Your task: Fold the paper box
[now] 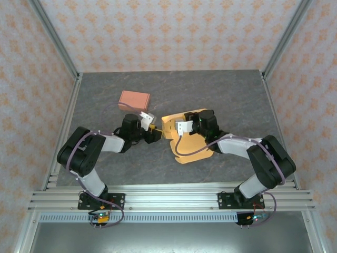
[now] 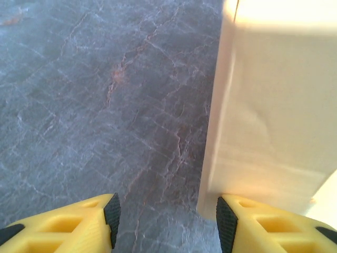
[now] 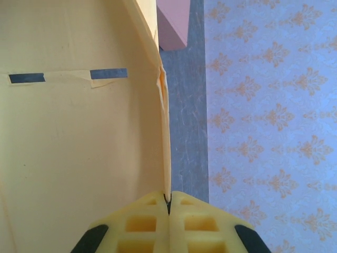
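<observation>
Right hand (image 3: 169, 203) pinches a thin wall of the box (image 3: 79, 158); left hand (image 2: 168, 216) stands spread beside it. Light, floppy card likely creases easily: hold edges near folds.

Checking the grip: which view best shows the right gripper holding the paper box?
Right wrist: the right gripper is shut on the paper box wall edge. Top view hides the pinch; left wrist shows a box wall.
</observation>
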You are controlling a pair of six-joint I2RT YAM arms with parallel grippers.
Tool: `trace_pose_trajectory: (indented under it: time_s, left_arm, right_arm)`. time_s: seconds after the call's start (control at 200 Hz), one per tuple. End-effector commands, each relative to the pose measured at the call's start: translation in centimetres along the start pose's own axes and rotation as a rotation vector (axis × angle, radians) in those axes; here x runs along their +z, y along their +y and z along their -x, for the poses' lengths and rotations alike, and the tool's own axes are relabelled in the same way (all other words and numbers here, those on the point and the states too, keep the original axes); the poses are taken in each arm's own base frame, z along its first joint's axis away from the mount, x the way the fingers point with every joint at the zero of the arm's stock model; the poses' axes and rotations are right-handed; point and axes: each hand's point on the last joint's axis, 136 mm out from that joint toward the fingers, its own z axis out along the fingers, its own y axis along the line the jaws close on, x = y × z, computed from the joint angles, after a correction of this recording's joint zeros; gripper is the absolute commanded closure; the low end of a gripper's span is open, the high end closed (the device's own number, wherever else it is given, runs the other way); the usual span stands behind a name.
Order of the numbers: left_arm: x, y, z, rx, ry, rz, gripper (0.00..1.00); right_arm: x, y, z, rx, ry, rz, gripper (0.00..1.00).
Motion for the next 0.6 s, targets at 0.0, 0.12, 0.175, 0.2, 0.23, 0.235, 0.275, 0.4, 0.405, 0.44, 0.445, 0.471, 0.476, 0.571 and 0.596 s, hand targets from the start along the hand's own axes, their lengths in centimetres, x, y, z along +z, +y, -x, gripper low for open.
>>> trace_pose_trajectory:
  time_s: [0.0, 0.12, 0.175, 0.2, 0.23, 0.235, 0.275, 0.4, 0.405, 0.44, 0.445, 0.471, 0.476, 0.571, 0.596]
  left_arm:
    - [0.4, -0.6, 3.1, 0.083, -0.096, -0.034, 0.46]
    - [1.4, -1.8, 3.3, 0.107, -0.072, -0.077, 0.49]
    - [2.0, -2.5, 3.0, 0.123, -0.049, -0.089, 0.5]
    - [2.3, -2.8, 2.9, 0.129, -0.039, -0.094, 0.5]
    - [2.6, -3.2, 2.7, 0.133, -0.025, -0.098, 0.51]
    - [2.6, -3.2, 2.6, 0.133, -0.023, -0.099, 0.51]
    - [2.8, -3.8, 2.6, 0.139, -0.021, -0.106, 0.52]
    - [2.6, -4.9, 3.0, 0.139, -0.039, -0.117, 0.53]
    - [2.6, -5.0, 3.0, 0.139, -0.038, -0.117, 0.53]
    - [2.6, -5.1, 3.0, 0.14, -0.036, -0.114, 0.54]
    - [2.7, -5.1, 3.0, 0.141, -0.037, -0.113, 0.54]
    - [2.7, -5.2, 3.1, 0.142, -0.037, -0.11, 0.54]
    - [2.8, -5.2, 3.0, 0.143, -0.036, -0.111, 0.54]
    - [3.5, -4.3, 2.8, 0.131, -0.022, -0.061, 0.58]
    - [3.6, -3.8, 2.9, 0.122, -0.026, -0.035, 0.59]
  right_arm:
    - [-0.2, 0.0, 1.1, -0.03, -0.007, -0.047, 1.0]
    - [0.1, 0.9, 1.5, -0.031, -0.004, -0.039, 1.0]
    - [0.1, 1.0, 1.7, -0.03, -0.009, -0.038, 1.0]
    - [0.1, 0.9, 1.7, -0.03, -0.01, -0.041, 1.0]
    - [0.1, 0.8, 1.8, -0.026, -0.01, -0.047, 1.0]
    - [0.0, 0.8, 1.8, -0.026, -0.011, -0.048, 1.0]
    - [0.0, 0.7, 1.8, -0.018, -0.009, -0.053, 1.0]
    - [-0.3, 0.3, 1.9, 0.01, -0.01, -0.072, 1.0]
    - [-0.3, 0.4, 1.9, 0.01, -0.01, -0.07, 1.0]
    - [-0.4, 0.2, 2.0, 0.019, -0.011, -0.078, 1.0]
    - [-0.4, 0.2, 2.0, 0.02, -0.01, -0.079, 1.0]
    - [-0.4, 0.1, 2.1, 0.025, -0.011, -0.084, 1.0]
    - [-0.4, 0.1, 2.1, 0.028, -0.011, -0.084, 1.0]
    - [-0.5, 0.3, 2.5, 0.037, -0.007, -0.092, 1.0]
    - [-0.5, 0.4, 2.6, 0.036, -0.007, -0.091, 1.0]
